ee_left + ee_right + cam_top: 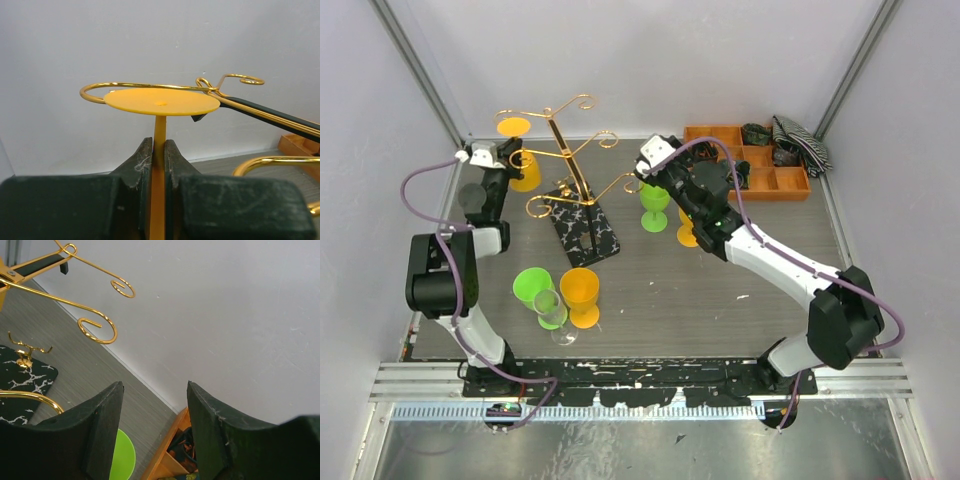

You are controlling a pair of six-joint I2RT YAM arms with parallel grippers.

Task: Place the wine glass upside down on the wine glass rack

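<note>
My left gripper (510, 152) (159, 142) is shut on the stem of an orange wine glass (524, 172) held upside down. The glass's flat foot (161, 101) is on top, level with the curled end of a gold arm (100, 90) of the wine glass rack (566, 152). The rack stands on its black marbled base (586, 229) at the back middle. My right gripper (648, 172) (155, 385) is open and empty, to the right of the rack's arms (95, 327). A green wine glass (654, 204) is just below it; its green disc (123, 456) shows in the right wrist view.
A green glass (532, 287), an orange glass (580, 291) and a clear glass (552, 310) stand near the front left. Another orange glass (687, 233) is partly hidden by the right arm. A wooden compartment tray (752, 165) with dark items is at the back right.
</note>
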